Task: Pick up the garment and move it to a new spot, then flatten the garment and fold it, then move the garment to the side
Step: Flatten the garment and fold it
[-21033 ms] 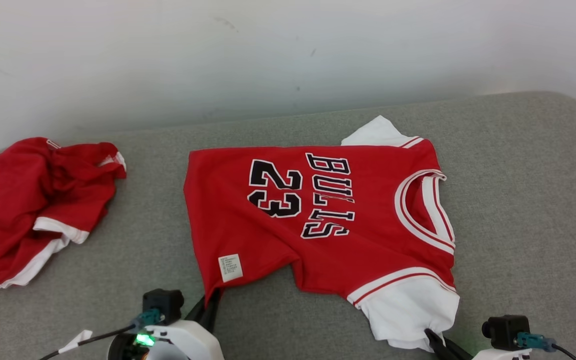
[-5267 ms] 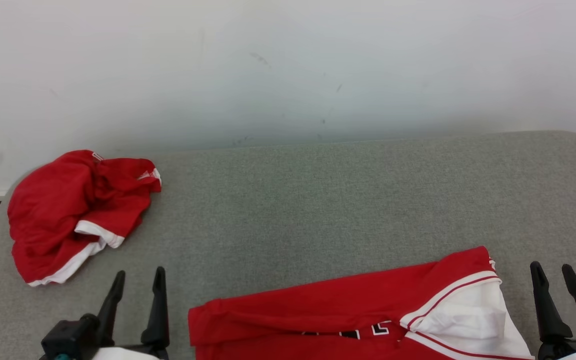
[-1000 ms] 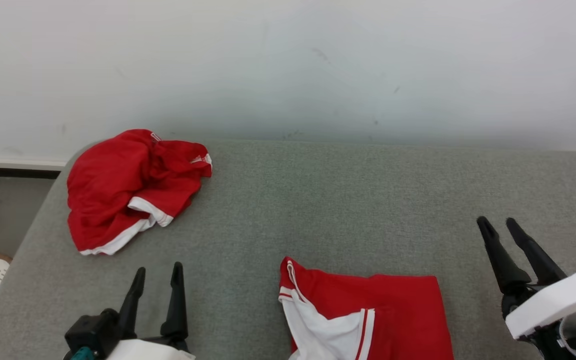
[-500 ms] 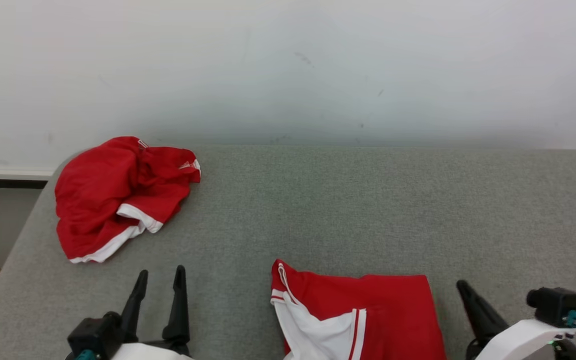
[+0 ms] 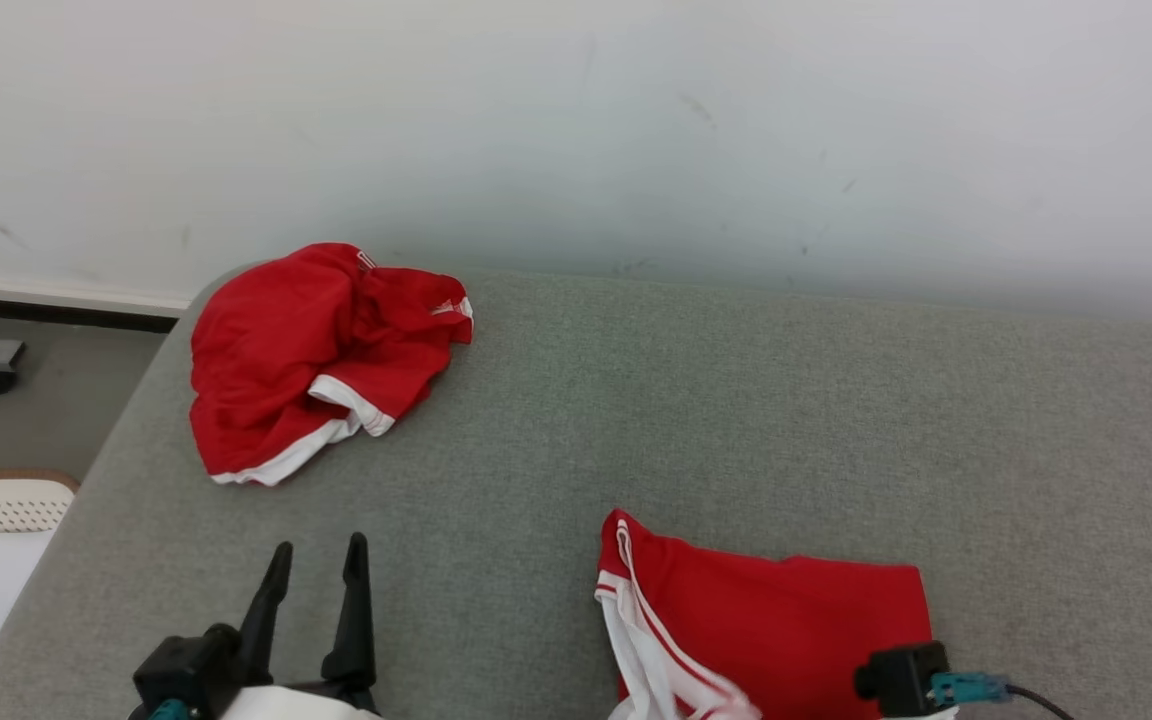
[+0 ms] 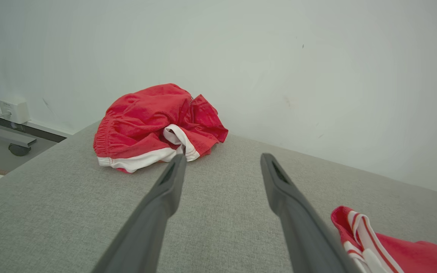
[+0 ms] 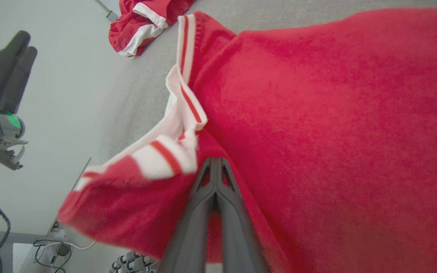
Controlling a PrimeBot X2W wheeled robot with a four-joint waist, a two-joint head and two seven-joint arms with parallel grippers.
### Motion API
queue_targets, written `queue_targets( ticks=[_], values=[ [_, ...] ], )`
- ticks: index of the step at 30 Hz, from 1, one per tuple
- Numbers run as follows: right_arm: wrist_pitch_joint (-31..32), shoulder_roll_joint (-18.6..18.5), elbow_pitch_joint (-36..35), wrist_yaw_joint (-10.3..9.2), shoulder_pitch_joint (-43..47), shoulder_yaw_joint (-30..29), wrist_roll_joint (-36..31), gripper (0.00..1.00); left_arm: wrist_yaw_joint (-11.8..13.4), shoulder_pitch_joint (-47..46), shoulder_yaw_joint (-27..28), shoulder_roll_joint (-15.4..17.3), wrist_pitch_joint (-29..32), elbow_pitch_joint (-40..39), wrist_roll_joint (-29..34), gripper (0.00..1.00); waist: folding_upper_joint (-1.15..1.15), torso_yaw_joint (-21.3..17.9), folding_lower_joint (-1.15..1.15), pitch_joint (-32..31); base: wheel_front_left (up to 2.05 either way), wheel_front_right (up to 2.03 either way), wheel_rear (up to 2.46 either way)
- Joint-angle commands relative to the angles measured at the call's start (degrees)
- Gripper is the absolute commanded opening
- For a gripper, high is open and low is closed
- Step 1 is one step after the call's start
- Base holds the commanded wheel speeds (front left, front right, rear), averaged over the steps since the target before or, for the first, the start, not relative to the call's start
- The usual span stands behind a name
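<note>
From the head camera, the left tool (image 5: 320, 545) is at the lower left, above the gray fabric surface (image 5: 736, 400). Its two dark fingers stand apart, with nothing between them and nothing touched. The folded garment (image 5: 786, 620) lies at the near edge of the surface, right of the middle, with its white and red trim on its left side. A black block (image 5: 901, 675) on the right arm, with a teal plug, covers the garment's near right corner. A crumpled red garment (image 5: 306, 360) lies in the far left corner, well apart from the folded one and close to the pale wall (image 5: 576, 120).

From the left wrist camera, the left tool (image 6: 223, 159) is wide open and empty, and only bare surface lies between its fingers. The crumpled red garment is beyond its left finger. A corner of the folded garment is at the lower right, beside the right finger but apart from it.

From the right wrist camera, the right tool (image 7: 215, 163) has its fingers pressed fully together. The tips pinch the red cloth of the folded garment just below the striped trim, and the cloth near them is blurred.
</note>
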Motion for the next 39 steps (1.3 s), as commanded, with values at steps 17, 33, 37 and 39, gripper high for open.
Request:
queue_targets(
  ticks=[17,33,37,39],
  values=[
    [-10.4,-8.4,-9.5,-0.09,-4.2,3.3,2.2,0.21,0.1,0.7,1.5,0.2,0.0,-1.6,-0.2,1.00,0.00,-3.5,0.00,-1.1,0.00,0.00,0.00],
    [-28.2,-9.2,-6.1,-0.09,-4.9,-12.2,-12.1,1.00,0.5,1.4,3.1,0.2,0.0,-4.9,0.6,1.00,0.00,-11.5,0.00,-0.9,0.00,0.00,0.00],
    [-29.6,-7.1,-5.2,-0.10,-2.9,-16.7,-16.5,1.00,0.7,1.7,4.1,0.2,0.0,-5.5,0.9,1.00,0.00,-13.0,0.00,-0.8,0.00,0.00,0.00],
    [-29.8,-6.0,-4.6,-0.10,-1.5,-18.5,-18.5,1.00,0.7,2.0,4.4,0.2,0.0,-5.7,1.1,1.00,0.00,-13.5,0.00,-0.7,0.00,0.00,0.00]
  ],
)
